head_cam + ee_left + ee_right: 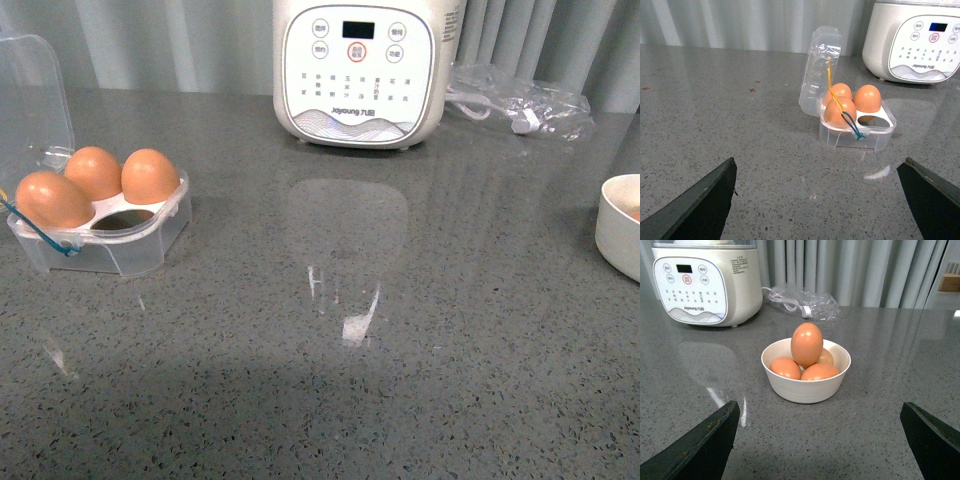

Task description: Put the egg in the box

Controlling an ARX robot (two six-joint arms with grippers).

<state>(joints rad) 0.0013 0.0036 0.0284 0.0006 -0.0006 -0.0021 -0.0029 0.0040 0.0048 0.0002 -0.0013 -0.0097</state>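
Spreading its jaws wide and empty, the right gripper (820, 440) faces the smooth orange-brown egg (807, 345), standing upright atop three other brown eggs (786, 368) in the white round bowl (805, 390) straight ahead. The clear plastic four-hollow box (860, 134), one hollow free, sits before the likewise open left gripper (815, 200).

Egg (807, 345) orange-brown; box (878, 138) clear, elastic loop (850, 123) blue-yellow; bowl (807, 390) white; appliance (365, 75) white; countertop (400, 360) grey, speckled.

bowl (618, 238) cut by edge, box lid (35, 100) clipped
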